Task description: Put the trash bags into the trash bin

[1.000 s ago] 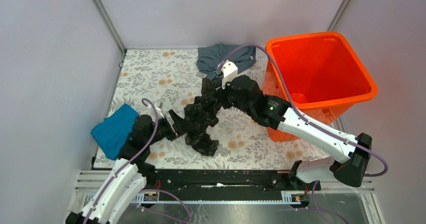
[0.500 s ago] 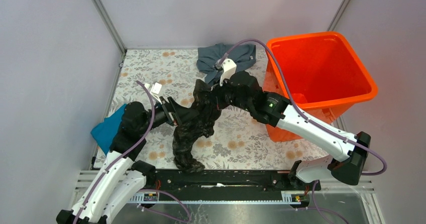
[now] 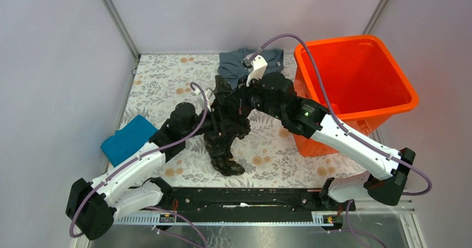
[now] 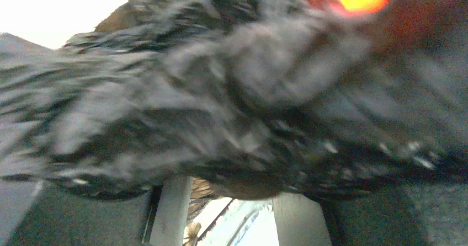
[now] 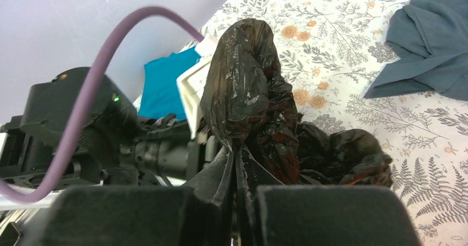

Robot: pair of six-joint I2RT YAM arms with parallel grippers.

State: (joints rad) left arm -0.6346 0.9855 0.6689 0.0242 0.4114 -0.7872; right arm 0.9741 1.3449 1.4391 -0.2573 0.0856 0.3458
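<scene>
Right end effector (image 5: 237, 153) was closed on a pinch of the black trash bag (image 3: 224, 139), with the thin film squeezed between its two fingers. Left end effector (image 3: 207, 124) was pushed into the same bag from the other side; I could not tell if it gripped, because crumpled plastic covered it. The bag hung between both arms, and its lower end reached down to the flowered surface (image 3: 161, 81). It was outside the orange trash bin (image 3: 345, 64), to the left of it. A grey-blue cloth (image 3: 234, 64) lay behind the bag, and a teal cloth (image 3: 127, 139) lay at the left edge.
</scene>
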